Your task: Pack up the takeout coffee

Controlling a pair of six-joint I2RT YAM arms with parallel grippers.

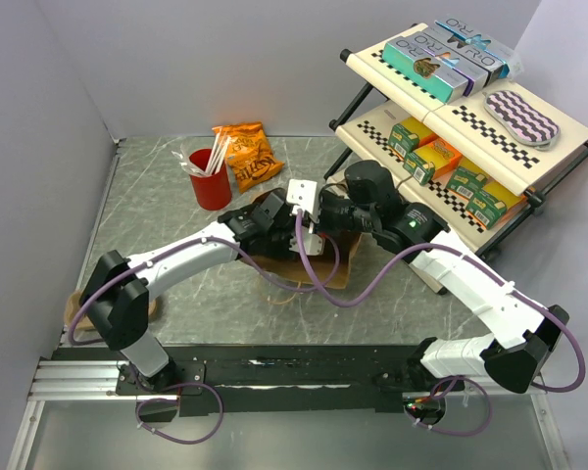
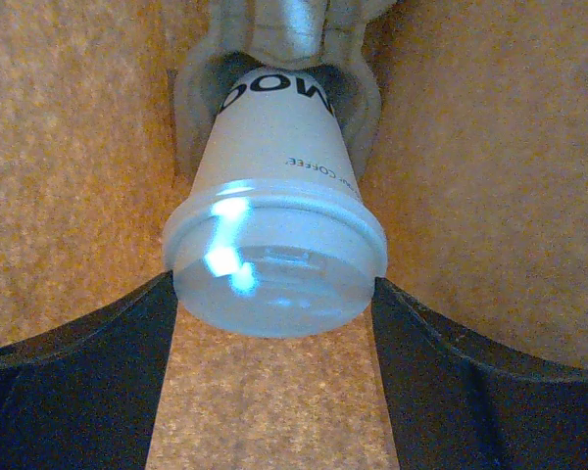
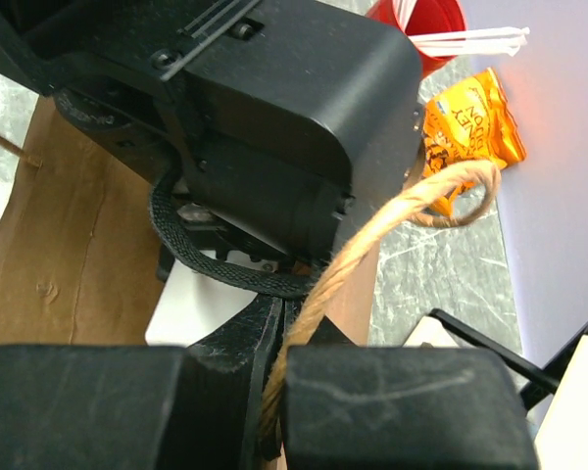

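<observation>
Top view: the left arm [image 1: 176, 257] and right arm [image 1: 470, 284] meet at frame centre over a brown bag [image 1: 284, 262] on the surface [image 1: 147, 196]. The left arm reaches down into the bag's mouth.

Left wrist view: inside the bag, the left hand [image 2: 274, 294] is closed on the cup [image 2: 274, 196]. Its fingers [image 2: 98, 372] press the domed lid from both sides, probably to lower it. The cup's base sits in a grey moulded holder [image 2: 191, 108] at the top of the frame.

Right wrist view: the right hand [image 3: 265, 392] is pinched shut on the bag's twine handle [image 3: 392, 220], likely keeping the mouth open.
</observation>
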